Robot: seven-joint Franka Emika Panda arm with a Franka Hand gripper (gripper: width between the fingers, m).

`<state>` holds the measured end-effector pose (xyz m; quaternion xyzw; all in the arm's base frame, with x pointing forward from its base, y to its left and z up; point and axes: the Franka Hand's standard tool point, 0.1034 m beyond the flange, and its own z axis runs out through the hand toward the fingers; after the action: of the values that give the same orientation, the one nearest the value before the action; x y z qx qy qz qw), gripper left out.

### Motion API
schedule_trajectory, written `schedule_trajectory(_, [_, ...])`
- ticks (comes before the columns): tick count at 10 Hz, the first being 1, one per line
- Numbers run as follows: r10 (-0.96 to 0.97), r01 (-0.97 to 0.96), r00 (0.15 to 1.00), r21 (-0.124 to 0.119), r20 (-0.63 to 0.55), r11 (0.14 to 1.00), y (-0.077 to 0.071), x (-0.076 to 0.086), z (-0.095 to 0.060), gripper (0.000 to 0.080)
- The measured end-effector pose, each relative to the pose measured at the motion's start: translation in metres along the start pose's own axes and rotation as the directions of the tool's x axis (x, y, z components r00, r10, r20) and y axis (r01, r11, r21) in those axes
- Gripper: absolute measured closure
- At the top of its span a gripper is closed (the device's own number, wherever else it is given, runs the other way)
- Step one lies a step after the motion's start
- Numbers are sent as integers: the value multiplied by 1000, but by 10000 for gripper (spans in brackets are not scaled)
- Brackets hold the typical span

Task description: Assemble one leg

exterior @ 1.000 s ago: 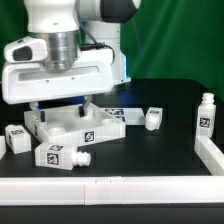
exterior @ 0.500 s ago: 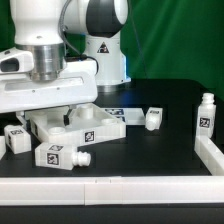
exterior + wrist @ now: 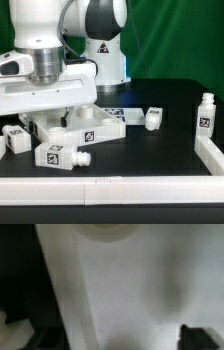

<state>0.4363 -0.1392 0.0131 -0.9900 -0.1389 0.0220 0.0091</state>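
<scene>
Exterior view, nearest the camera: a white rail runs along the front edge of the black table. Just behind it the front leg lies on its side, with its narrow round end toward the exterior view's right and its tags visible. It is clear of the arm. At the exterior view's left edge the left leg also lies flat.

Next back is the tabletop, which sits on the table with the arm low over its left portion. The arm's broad white body partly hides the fingers in this view.

The wrist view also shows the gripper. Its dark fingertips stand far apart at the frame's corners, spread wide. A blurred white surface fills the space between and beyond them. No leg is between the fingers. Whether either finger touches that surface cannot be told.

Further back, the middle leg lies just beside the tabletop's right corner. The upright leg stands well apart at the exterior view's right, near a white side rail. Behind everything are the robot base and a green backdrop.
</scene>
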Motion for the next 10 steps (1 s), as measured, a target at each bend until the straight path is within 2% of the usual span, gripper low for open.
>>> schedule_trajectory(1, [0,0,1000,0,0,1000,0,0,0,414])
schedule_trajectory(2, [0,0,1000,0,0,1000,0,0,0,596])
schedule_trajectory(3, [0,0,1000,0,0,1000,0,0,0,596])
schedule_trajectory(4, [1,-1,1000,0,0,1000,0,0,0,721])
schedule_trajectory(5, [1,-1,1000,0,0,1000,0,0,0,746])
schedule_trajectory(7, [123,-123,992,19,2,992,-5,8,-13,746])
schedule_trajectory(8, [199,-201,979,50,36,978,-13,15,-22,746])
schedule_trajectory(9, [268,-272,962,66,59,960,-16,24,-28,746])
schedule_trajectory(10, [327,-332,942,71,75,941,-20,30,-32,746])
